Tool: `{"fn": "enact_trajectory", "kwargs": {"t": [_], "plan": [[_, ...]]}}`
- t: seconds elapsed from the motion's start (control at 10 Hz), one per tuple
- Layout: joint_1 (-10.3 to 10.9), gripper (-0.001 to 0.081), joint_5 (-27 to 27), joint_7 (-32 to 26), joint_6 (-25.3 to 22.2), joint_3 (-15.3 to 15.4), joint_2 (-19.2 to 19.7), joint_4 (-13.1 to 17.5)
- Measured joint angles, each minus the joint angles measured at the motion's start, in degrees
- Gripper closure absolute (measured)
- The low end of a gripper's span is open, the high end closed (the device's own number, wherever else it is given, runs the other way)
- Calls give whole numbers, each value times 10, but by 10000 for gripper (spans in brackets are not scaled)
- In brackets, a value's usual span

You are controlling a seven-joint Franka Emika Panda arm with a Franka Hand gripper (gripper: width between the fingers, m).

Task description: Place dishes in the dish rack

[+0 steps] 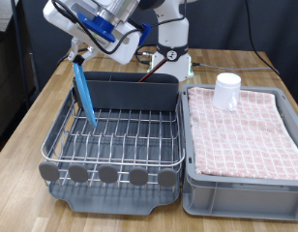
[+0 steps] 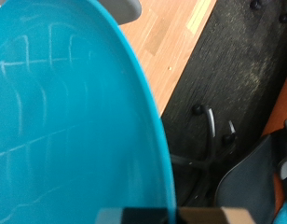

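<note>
Nearest the camera, five round tabs (image 1: 109, 175) lined the dark grey plastic edge of the dish rack (image 1: 115, 145), which sat at the bench's (image 1: 38, 121) front edge. The hand (image 1: 83, 48) hung above the rack's far left corner, its fingers closed on the rim of the blue plate (image 1: 85, 92). The plate hung on edge, its lower rim still above the silver wires. In the wrist view the plate (image 2: 69, 121) filled most of the picture, smooth and glossy. The wire grid to the plate's right lay open. The dark caddy (image 1: 130, 95) formed the rack's back wall. Just beside it stood a grey crate (image 1: 241, 184) lined with pink checked cloth (image 1: 246, 130). A white mug (image 1: 226, 92) sat upside down on the cloth near the back edge.
</note>
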Motion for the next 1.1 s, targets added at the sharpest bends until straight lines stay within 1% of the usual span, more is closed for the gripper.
{"fn": "enact_trajectory", "kwargs": {"t": [0.1, 0.2, 0.5, 0.9, 1.1], "plan": [[-3, 788, -20, 2, 15, -5, 4, -3], [-3, 788, -36, 4, 17, -9, 6, -4], [-4, 788, -46, 8, 21, -20, 11, -9], [-13, 788, -51, 40, 81, -38, 63, -12], [-18, 788, -51, 56, 97, -40, 88, -12]]}}
